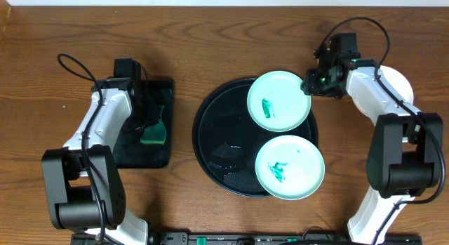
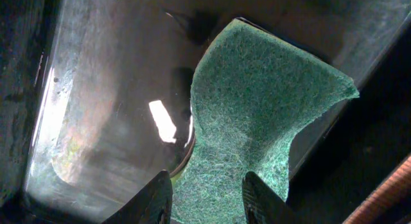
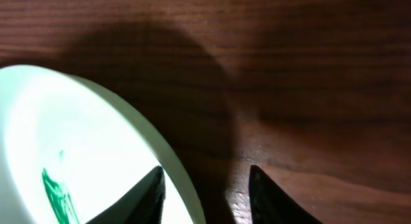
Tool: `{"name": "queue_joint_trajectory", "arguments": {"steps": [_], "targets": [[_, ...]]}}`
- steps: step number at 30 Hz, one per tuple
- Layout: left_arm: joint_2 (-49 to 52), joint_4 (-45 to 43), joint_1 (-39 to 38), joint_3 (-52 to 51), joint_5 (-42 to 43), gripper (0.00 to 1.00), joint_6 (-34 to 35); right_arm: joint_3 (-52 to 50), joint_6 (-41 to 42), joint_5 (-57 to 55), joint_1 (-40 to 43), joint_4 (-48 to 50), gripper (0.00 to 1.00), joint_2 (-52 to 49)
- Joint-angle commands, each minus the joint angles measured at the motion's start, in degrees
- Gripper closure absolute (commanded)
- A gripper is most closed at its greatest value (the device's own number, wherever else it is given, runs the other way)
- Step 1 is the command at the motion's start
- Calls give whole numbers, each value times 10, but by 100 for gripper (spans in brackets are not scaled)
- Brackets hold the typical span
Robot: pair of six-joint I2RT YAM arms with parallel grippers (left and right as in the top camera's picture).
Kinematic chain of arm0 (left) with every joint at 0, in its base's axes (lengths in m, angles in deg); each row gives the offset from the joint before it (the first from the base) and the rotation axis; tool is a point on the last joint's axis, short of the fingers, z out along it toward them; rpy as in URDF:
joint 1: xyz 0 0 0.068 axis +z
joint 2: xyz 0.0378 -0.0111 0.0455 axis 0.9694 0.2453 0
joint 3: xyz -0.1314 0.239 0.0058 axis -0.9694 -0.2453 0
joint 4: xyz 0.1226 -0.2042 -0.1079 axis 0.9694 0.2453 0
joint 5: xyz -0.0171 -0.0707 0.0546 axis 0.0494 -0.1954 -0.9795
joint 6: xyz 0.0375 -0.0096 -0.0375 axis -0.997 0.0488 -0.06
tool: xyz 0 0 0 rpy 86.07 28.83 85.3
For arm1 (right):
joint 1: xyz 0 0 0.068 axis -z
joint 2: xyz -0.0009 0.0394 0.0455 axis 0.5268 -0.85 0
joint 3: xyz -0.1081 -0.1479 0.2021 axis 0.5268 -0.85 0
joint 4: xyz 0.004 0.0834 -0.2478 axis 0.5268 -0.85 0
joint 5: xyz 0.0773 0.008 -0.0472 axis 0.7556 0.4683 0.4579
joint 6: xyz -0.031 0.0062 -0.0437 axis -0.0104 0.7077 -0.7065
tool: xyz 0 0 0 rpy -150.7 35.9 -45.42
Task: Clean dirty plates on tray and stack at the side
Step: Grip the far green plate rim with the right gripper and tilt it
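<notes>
From overhead, two mint plates lie on the round tray (image 1: 210, 133). The upper plate (image 1: 278, 100) overhangs the tray's raised rim toward the right arm, and the lower plate (image 1: 289, 168) sits just beside it nearer the robot. Each carries a green smear. The right pincer (image 1: 309, 83) is at the upper plate's right edge. The left pincer (image 1: 149, 115) hangs over the rectangular tray (image 1: 133, 152) on the tabletop (image 1: 224, 34), where the sponge (image 1: 153, 131) is.

In the left wrist view, the left pincer (image 2: 207, 201) straddles the lower end of the sponge (image 2: 257, 108). The sponge curls up above the tray's wet, glossy floor (image 2: 103, 108). It looks soft and floppy, so it will likely bend under pressure, and wiping will probably call for a flat, firm press.

In the right wrist view, the right pincer (image 3: 205, 185) is spread and straddles the rim of the upper plate (image 3: 77, 140). One finger stands over the inside near the smear (image 3: 58, 195) and the other outside over the tabletop (image 3: 289, 57), with a gap left to the rim. The plate looks thin, stiff, light and smooth. The rim is the only hold on offer, and a shallow bite there could slip or tip the plate. I judge that a deeper, squarer bite across the lip is called for, with gentle force in case the plate is brittle.
</notes>
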Motion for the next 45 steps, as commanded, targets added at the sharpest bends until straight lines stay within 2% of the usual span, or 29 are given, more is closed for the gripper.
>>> {"name": "queue_joint_trajectory", "arguments": {"steps": [1,2,4,5,6,16,19,25,32,37,45], "targets": [[-1,7,0,5,-1,63,-5,-1,-12,5,-20,8,57,-9],[-1,8,0,5,-1,62,-5,-1,-12,5,-24,18,61,-9],[-1,9,0,5,-1,62,-5,-1,-11,6,-28,23,87,-9],[-1,10,0,5,-1,62,-5,-1,-11,6,-29,23,96,-9],[-1,10,0,5,-1,62,-5,-1,-11,6,-32,23,99,-9],[-1,13,0,5,-1,63,-5,-1,-9,5,-68,-16,99,15],[-1,12,0,5,-1,64,-5,-1,-17,-2,-96,-48,99,43],[-1,11,0,5,-1,64,-5,-2,-7,-16,-114,-110,99,35],[-1,3,0,1,-1,63,-10,-4,-7,-16,-114,-113,99,29],[-1,-37,-1,-10,37,63,-73,-5,-7,-16,-114,-113,99,29],[7,-58,-1,-10,45,63,-74,-8,-7,-16,-114,-113,99,29]]}}
